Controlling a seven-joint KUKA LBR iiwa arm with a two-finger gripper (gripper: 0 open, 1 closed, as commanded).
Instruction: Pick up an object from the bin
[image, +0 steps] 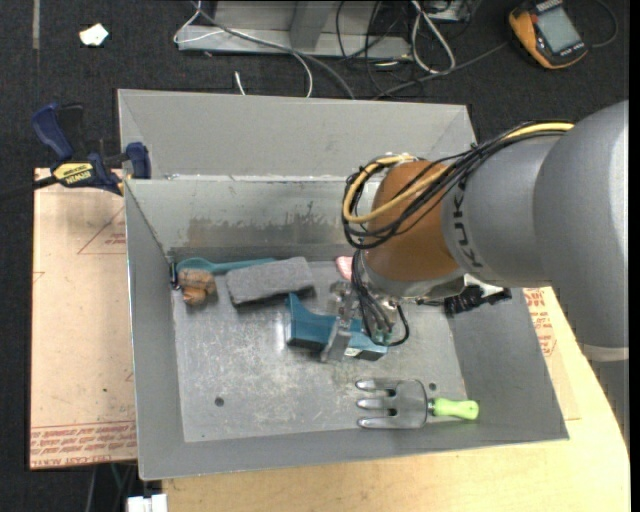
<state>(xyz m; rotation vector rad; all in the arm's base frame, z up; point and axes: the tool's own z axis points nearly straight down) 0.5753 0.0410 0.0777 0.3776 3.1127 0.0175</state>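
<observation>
My gripper (348, 318) hangs low in the middle of the bin, right of centre, under the arm's orange cover. It is down on the right part of a teal blocky object (306, 326) that lies on the bin floor; whether it grips this object is hidden. A grey rectangular block (268, 280) lies just left and behind the teal object. A small metal hand fork with a green handle (405, 404) lies in front of the gripper, near the front wall.
A teal-handled brush with a brown tip (198, 284) lies at the back left, running behind the grey block. A small pink thing (343, 267) peeks out behind the gripper. The arm comes in from the right and covers the bin's right side.
</observation>
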